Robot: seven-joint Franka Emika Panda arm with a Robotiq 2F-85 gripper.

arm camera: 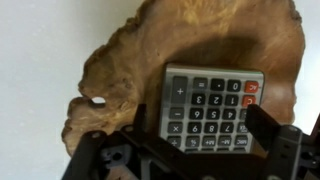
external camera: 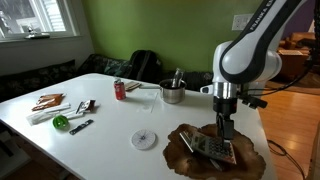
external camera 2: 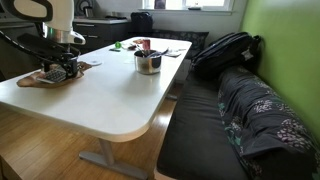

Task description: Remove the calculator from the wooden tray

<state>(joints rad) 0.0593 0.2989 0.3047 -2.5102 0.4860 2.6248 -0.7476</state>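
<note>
We see calculator (arm camera: 212, 108) lying flat on wooden tray (arm camera: 140, 55), right of centre in wrist view. Pincer (arm camera: 185, 150) spread wide, fingers either side of its lower part, pinching nothing. We judge approach done; closing, lifting, setting down on bench (external camera: 110, 115) remain.

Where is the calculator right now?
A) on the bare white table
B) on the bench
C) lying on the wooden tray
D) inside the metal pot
C: in the wrist view the calculator lies flat on the tray, brown wood showing around it, with the open gripper over it.
</note>
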